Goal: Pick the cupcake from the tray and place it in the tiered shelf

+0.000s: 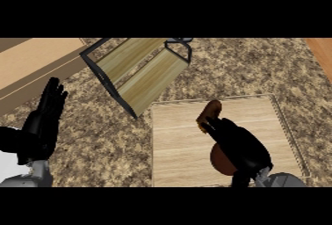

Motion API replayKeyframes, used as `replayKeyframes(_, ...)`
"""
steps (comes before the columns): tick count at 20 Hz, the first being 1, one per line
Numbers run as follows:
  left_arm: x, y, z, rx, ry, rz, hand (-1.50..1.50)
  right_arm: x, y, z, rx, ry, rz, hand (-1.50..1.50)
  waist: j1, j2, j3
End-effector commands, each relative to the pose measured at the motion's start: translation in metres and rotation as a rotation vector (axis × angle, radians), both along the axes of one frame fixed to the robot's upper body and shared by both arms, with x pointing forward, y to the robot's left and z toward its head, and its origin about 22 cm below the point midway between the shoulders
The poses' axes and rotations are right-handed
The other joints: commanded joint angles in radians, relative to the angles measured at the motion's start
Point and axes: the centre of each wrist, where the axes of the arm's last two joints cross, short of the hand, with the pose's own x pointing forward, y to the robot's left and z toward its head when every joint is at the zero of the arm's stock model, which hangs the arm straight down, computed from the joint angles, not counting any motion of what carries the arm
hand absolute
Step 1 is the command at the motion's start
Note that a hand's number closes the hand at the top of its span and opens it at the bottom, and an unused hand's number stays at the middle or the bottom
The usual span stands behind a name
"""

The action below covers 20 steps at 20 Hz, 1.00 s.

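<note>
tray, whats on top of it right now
The right hand is over the tray. The brown cupcake shows past its tip, and a brown rounded shape beside its wrist. The hand covers what lies between, so whether they join cannot be seen.

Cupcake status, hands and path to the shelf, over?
Left hand open, resting at left edge. Right hand curled round cupcake, over the tray. Shelf up-left, nothing between.

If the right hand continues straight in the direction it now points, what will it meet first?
Probably the tiered shelf: the right hand, curled round the cupcake above the tray, points up-left toward its nearer wooden board. Height is unclear, so it might pass above.
</note>
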Motion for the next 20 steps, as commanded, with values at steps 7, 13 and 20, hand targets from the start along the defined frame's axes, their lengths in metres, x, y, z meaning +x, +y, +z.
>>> replayKeyframes(7,0.016,0.006,0.003,0.004,-0.016,-0.003,0.0,0.012,0.008,-0.022,-0.077,-0.034,0.113,1.5,0.0,0.001,0.0)
replayKeyframes(13,0.009,-0.002,0.005,-0.005,0.006,-0.005,0.0,0.01,0.017,-0.022,-0.046,-0.146,0.172,1.5,0.001,0.0,0.0)
replayKeyframes(20,0.01,-0.002,0.001,-0.001,-0.007,-0.024,0.0,0.034,0.079,-0.033,0.029,-0.077,0.382,1.5,0.021,0.006,0.0)
